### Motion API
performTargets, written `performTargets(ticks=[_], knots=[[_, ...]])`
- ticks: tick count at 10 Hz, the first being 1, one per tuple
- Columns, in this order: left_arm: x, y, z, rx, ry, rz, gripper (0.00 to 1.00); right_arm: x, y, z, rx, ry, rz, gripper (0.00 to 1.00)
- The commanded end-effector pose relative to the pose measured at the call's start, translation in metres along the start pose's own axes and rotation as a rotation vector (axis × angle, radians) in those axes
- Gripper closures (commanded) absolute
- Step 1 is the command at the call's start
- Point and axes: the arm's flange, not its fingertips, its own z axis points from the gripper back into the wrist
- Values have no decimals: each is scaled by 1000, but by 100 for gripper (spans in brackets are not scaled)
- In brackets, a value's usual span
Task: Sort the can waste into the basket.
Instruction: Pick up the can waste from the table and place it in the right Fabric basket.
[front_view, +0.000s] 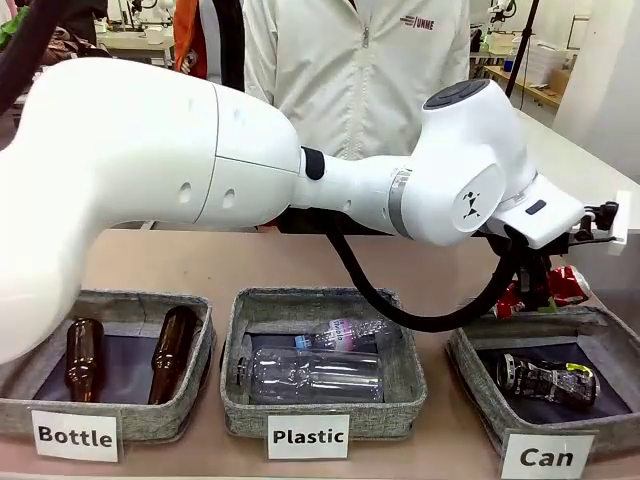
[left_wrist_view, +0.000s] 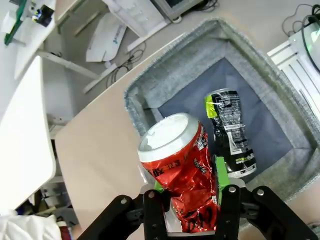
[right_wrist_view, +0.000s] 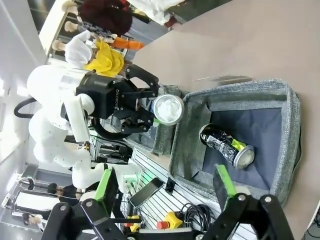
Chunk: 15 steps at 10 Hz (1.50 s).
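Firmly clamped between the green pads (left_wrist_view: 218, 172) at the bottom of the left wrist view, the crushed red can (left_wrist_view: 181, 172) sits upright in the left gripper (left_wrist_view: 187, 200), its silver top facing the camera. The fingers are closed on its crumpled body, pressing it from both sides. Beyond it, toward the centre right of that frame, the "Can" basket (left_wrist_view: 150, 95) lies open below, with the black can (left_wrist_view: 231, 130) already lying on its dark base.

The red can appears to hang over the basket's back rim rather than its middle. A clean drop, by my judgement, calls for carrying it a little further over the dark base, beside the black can and not on top of it, then opening the fingers fully so the dented metal does not snag on a pad.

The right gripper (right_wrist_view: 165, 187) rises from the bottom of the right wrist view with its fingers spread wide and nothing between them, held off to the side of the same basket.

That view shows what the left wrist view cannot: the left gripper from outside, at centre left, with the can's round silver top just beside the basket's wall. The front view, across its lower part, gives the row of baskets on the worktop (front_view: 300, 265): the brown bottles (front_view: 172, 352) in "Bottle", the clear bottles (front_view: 315, 372) in "Plastic", and a red scrap of the can behind the arm's cable.
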Motion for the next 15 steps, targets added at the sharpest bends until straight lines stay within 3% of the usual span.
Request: performTargets(ticks=[1, 7, 9, 11, 12, 13, 15], knots=[[2, -1, 0, -54, -32, -32, 0, 2, 4, 0, -12, 2, -17, 0], [2, -9, 11, -75, -85, -23, 0, 2, 4, 0, -12, 2, -17, 0], [-9, -7, 29, -96, -113, 35, 0, 2, 4, 0, -12, 2, -17, 0], [-42, -17, 80, -203, -110, 160, 0, 0, 0, 0, 0, 0, 0, 0], [-60, -33, 117, -361, -215, 293, 0, 19, 4, -22, 10, -5, -2, 0], [-80, -51, 152, -289, -190, 508, 0, 38, 11, -54, 16, -4, -10, 0], [-143, -99, 227, -287, -229, 715, 0, 66, 33, -135, 50, 21, 37, 0]])
